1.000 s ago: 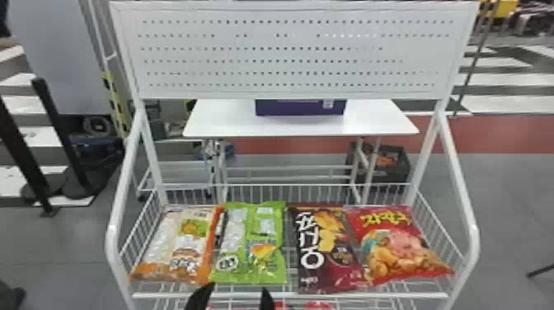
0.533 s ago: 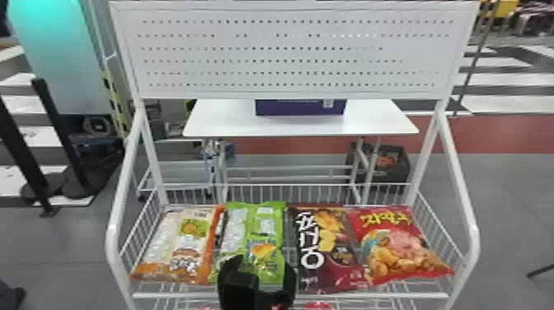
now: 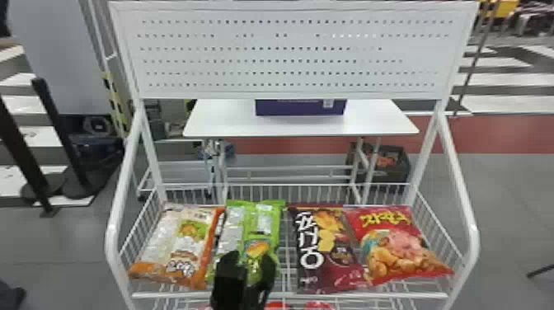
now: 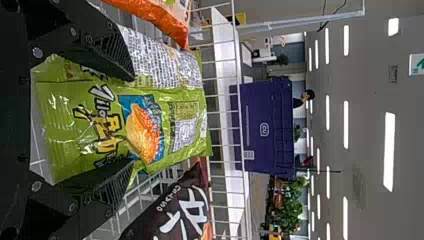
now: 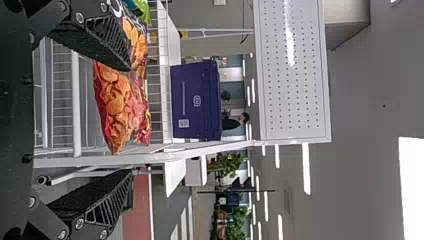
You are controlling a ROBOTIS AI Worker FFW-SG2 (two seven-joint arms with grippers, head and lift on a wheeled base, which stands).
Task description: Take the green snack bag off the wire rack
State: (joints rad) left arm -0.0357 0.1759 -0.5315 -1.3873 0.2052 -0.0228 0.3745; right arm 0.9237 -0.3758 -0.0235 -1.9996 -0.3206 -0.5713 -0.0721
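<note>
In the head view my left gripper is over the front part of the green snack bag, which lies on the wire rack between an orange-and-white bag and a dark one. The left wrist view has that gripper open, one finger toward each side of the green bag, whose near end reaches between them. Whether the fingers touch it, I cannot tell. My right gripper stands open off toward the rack's right side, with no bag held.
Beside the green bag lie the orange-and-white bag, the dark bag and, farther right, a red bag. A white perforated panel rises above the rack. Behind stands a white table with a purple box.
From the front edge of the rack, the left gripper has moved forward and down, over the green bag's front part. The bags have kept their places.
</note>
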